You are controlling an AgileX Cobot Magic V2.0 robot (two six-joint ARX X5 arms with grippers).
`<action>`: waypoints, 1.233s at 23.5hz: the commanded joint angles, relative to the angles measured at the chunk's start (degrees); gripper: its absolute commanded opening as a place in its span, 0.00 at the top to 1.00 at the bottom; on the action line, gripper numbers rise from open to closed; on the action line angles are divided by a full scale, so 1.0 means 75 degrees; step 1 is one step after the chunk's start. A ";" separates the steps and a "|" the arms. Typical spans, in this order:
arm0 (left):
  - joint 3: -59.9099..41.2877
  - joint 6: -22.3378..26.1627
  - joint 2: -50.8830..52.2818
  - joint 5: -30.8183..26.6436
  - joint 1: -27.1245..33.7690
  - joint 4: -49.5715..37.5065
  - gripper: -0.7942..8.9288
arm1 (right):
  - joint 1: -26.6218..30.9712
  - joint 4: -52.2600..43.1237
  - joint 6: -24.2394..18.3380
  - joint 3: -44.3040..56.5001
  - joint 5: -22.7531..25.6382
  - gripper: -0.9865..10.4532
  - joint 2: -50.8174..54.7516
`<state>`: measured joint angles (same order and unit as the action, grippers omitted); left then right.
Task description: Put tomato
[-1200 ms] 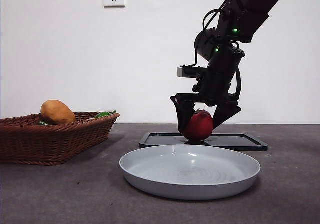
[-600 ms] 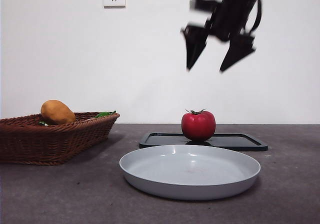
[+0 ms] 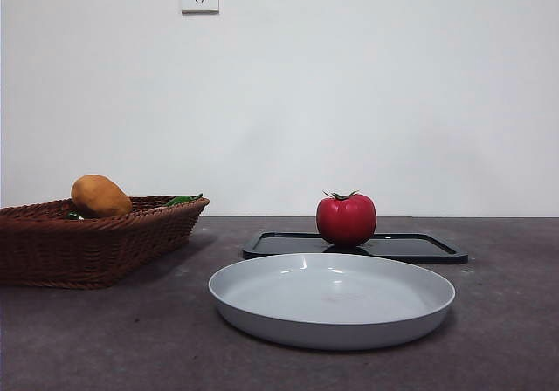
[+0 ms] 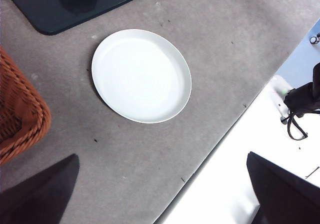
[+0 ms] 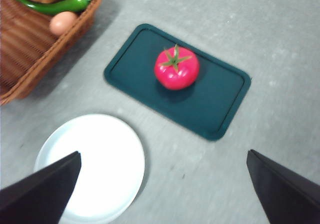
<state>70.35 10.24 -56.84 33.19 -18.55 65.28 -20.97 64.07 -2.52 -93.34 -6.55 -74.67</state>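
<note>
tomato (image 3: pixel 347 220) | glossy red, green stem up | upright | on dark tray (image 3: pixel 419 248)

The front view sits low, near table height, looking level across the white plate (image 3: pixel 332 299), which lies closest to the lens, toward a bare wall; the dark tray (image 3: pixel 410 248) lies just behind the plate and the wicker basket (image 3: pixel 96 243) off to one side. The left wrist view looks steeply down from high above the plate (image 4: pixel 141 75), taking in the table edge, a corner of the tray (image 4: pixel 45 9) and the basket's rim (image 4: pixel 22 119). The right wrist view also looks down from well up, tilted, centred nearer the tray (image 5: pixel 220 109), with the plate (image 5: pixel 95 169) and basket (image 5: pixel 30 49) at its margins. All three views share plate, tray and basket.
</note>
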 commanded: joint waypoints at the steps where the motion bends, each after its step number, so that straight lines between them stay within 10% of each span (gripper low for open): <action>1: 0.0172 0.0119 -0.0052 0.0044 -0.0029 -0.0073 0.38 | -0.0044 0.0026 0.0114 0.0650 -0.0367 0.43 0.0635; 10: 0.0172 0.0119 -0.0052 0.0044 -0.0029 -0.0073 0.38 | -0.0236 -0.0154 0.0318 0.3911 -0.2174 0.43 0.3363; 29: 0.0172 0.0117 -0.0052 0.0044 -0.0029 -0.0070 0.38 | -0.0245 -0.0195 0.0309 0.4348 -0.2209 0.50 0.3829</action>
<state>70.35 10.24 -56.84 33.19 -18.57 65.30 -22.48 63.11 -0.60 -60.25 -22.83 -45.52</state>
